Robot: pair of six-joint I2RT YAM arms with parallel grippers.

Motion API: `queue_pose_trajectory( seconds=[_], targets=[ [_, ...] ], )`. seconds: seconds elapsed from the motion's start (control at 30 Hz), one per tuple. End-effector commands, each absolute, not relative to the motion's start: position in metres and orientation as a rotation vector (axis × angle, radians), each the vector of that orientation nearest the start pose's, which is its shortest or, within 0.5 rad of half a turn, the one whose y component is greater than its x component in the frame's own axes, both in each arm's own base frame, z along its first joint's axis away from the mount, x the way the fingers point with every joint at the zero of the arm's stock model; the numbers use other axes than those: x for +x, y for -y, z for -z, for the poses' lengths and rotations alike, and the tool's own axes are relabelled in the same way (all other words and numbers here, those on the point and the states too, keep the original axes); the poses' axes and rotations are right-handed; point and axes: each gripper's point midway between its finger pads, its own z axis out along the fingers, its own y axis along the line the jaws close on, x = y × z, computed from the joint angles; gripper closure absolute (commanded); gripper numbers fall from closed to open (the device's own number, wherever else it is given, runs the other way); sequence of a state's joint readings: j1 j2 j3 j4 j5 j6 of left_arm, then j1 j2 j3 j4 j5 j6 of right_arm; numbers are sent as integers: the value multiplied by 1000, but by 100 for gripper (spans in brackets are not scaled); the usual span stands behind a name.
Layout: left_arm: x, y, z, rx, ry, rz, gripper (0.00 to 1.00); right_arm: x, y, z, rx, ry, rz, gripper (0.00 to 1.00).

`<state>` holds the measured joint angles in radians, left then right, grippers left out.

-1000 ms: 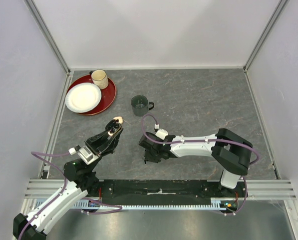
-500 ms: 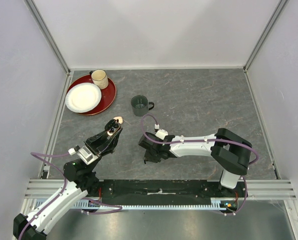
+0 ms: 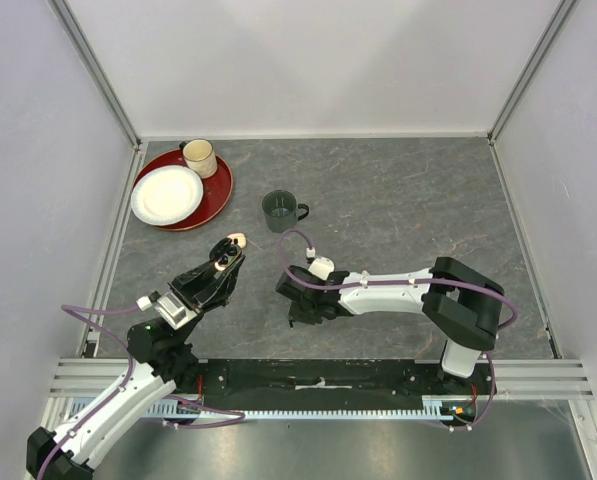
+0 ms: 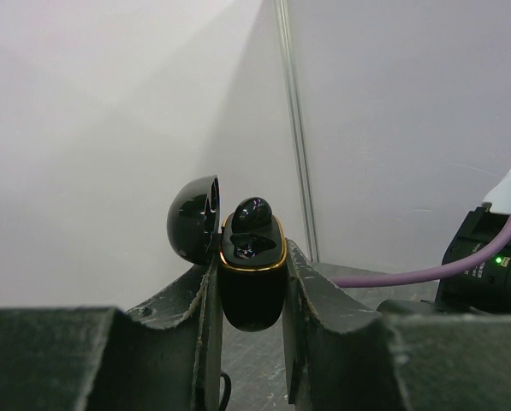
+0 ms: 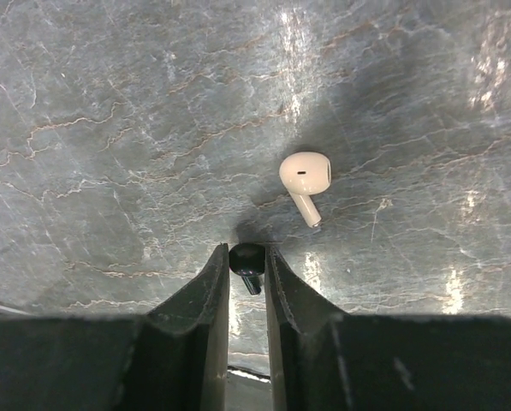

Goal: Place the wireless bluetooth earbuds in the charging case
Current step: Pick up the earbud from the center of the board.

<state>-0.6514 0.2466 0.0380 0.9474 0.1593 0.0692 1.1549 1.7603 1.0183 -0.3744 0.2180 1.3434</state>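
Note:
My left gripper (image 4: pixel 252 257) is shut on the black charging case (image 4: pixel 252 295), which has a gold rim. It holds the case upright above the table, with the lid (image 4: pixel 193 218) swung open to the left. One black earbud (image 4: pixel 252 212) sits in the case. In the top view the left gripper (image 3: pixel 227 257) is left of centre, and a small cream object (image 3: pixel 238 238) lies just past its tip. My right gripper (image 5: pixel 246 251) is down at the table, shut on a second black earbud (image 5: pixel 247 257). A white earbud (image 5: pixel 306 176) lies loose just beyond it. In the top view the right gripper (image 3: pixel 295 300) is at mid-table.
A green mug (image 3: pixel 281 210) stands behind both grippers. At the back left, a red tray (image 3: pixel 217 196) carries a white plate (image 3: pixel 166 194) and a cream cup (image 3: pixel 199 157). White walls enclose the table on three sides.
The right gripper's jaws have closed on the black earbud on the table. The left arm and the case have not moved.

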Motion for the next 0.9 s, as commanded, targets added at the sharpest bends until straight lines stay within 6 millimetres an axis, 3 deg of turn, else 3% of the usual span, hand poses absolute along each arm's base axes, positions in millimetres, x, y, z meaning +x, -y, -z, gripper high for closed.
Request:
queue_pose_trajectory(
  seconds=[0.0,0.3,0.57,0.87],
  targets=[
    [170,155,-310,445,-745,568,98,168,-346,-30,206,-2663,-409,86],
    [171,158,-307,454,-758,578,98,173,-309,-45,82,-2595,-270,87],
    [171,162,-306,464,-765,602,98,169,-277,-29,87,-2632,-194,85],
    [171,163,-307,468,-767,607,98,175,-273,-14,86,-2682,-188,82]
  ],
)
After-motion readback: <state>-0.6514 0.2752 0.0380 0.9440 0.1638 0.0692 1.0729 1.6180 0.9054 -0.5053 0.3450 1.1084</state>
